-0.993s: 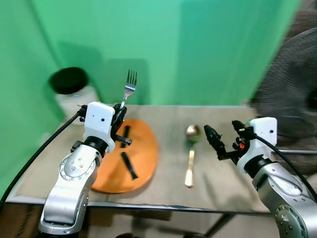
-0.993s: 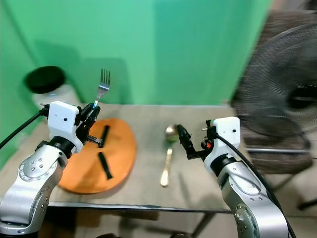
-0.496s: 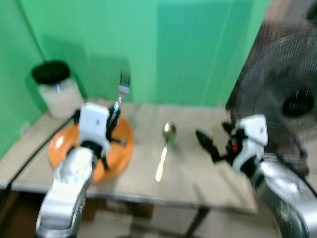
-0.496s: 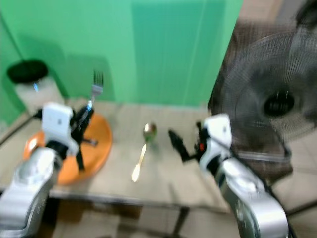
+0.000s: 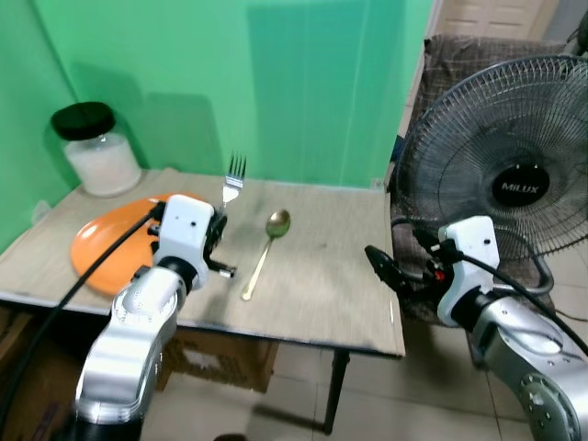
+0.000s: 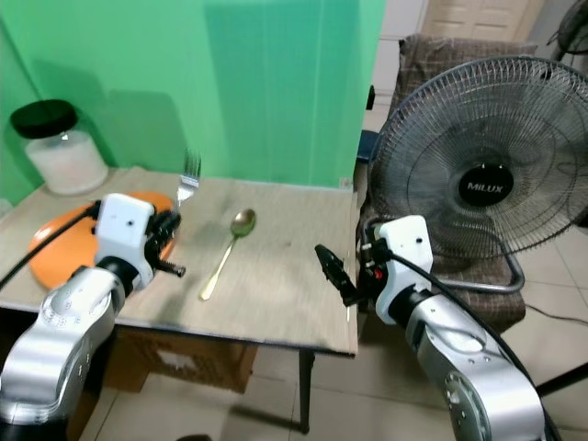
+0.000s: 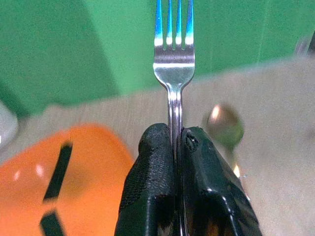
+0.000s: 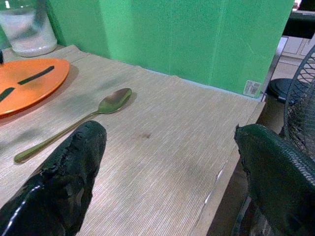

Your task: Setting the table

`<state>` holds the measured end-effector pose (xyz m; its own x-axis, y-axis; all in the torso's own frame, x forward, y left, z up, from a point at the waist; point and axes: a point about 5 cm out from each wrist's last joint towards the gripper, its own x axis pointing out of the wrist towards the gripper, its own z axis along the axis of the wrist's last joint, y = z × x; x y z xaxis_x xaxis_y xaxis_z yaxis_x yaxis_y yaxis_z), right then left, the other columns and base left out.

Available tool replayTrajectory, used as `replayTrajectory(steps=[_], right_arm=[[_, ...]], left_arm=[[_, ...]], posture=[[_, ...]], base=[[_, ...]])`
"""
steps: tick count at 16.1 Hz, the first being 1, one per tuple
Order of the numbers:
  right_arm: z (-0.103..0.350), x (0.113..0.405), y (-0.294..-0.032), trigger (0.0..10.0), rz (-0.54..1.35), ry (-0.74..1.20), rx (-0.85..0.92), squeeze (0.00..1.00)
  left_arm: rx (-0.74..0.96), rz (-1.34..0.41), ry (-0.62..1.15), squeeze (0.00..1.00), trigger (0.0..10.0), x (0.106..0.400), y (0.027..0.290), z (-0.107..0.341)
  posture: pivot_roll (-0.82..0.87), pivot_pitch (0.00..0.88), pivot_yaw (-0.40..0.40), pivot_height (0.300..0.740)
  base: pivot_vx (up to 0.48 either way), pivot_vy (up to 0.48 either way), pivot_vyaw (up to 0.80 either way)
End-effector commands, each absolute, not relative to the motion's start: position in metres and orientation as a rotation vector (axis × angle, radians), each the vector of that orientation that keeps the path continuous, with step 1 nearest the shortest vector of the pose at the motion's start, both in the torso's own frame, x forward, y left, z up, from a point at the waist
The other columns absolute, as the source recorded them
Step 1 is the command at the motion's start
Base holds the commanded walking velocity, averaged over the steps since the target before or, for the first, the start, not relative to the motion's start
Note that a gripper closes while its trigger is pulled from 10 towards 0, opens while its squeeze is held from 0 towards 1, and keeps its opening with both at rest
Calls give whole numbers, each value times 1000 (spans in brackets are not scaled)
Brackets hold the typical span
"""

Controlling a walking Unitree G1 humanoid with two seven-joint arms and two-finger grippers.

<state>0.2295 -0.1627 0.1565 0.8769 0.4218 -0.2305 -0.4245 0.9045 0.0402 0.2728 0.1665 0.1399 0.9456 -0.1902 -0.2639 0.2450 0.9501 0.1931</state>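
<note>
My left gripper is shut on a silver fork, which stands upright with its tines up, over the table between the orange plate and the gold spoon. The left wrist view has the fork's handle pinched between the fingertips, the plate to one side and the spoon's bowl to the other. The spoon lies flat on the table. My right gripper is open and holds nothing, hanging at the table's right edge; its wrist view looks across the tabletop at the spoon and plate.
A glass jar with a black lid stands at the table's back left corner by the green wall. A large black floor fan stands right of the table, with a cloth-covered chair behind it. Tiled floor lies below.
The whole picture has shifted: the camera drew back and turned right, so the table sits further off and the fan is in full view. The fork stays in my left gripper.
</note>
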Motion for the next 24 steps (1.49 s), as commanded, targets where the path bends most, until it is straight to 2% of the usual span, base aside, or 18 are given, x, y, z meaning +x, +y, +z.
replayTrajectory(steps=[1,5,8,13,14,15,16,22,24], right_arm=[[158,232,-162,10000,453,236,-22,0],[156,235,-163,10000,489,257,-58,0],[156,235,-158,10000,516,255,-75,0],[157,234,-158,10000,532,246,-96,0],[157,235,-158,10000,534,242,-100,0],[157,236,-158,10000,534,241,-101,0],[158,236,-157,10000,538,238,-102,0],[161,238,-157,10000,551,221,-111,0],[162,239,-159,10000,533,214,-98,0]], left_arm=[[229,-211,294,0,10000,277,170,138],[301,-213,352,0,10000,302,185,127],[225,-257,429,0,10000,311,183,113],[190,-186,473,0,10000,325,179,98],[161,-231,466,608,10000,327,174,94],[153,-241,463,608,10000,328,173,94],[139,-257,459,1000,10000,331,170,91],[142,-257,416,1000,10000,338,173,100],[244,-255,316,1000,10000,339,178,118]], posture=[[68,0,26,740],[57,0,31,740],[49,0,37,740],[42,0,44,740],[48,0,38,740],[48,0,37,740],[47,0,37,740],[47,0,42,740],[51,0,48,740]], base=[[0,0,0],[0,0,0],[0,0,0],[0,0,0],[0,0,0],[0,0,0],[0,0,0],[0,0,0],[0,0,0]])
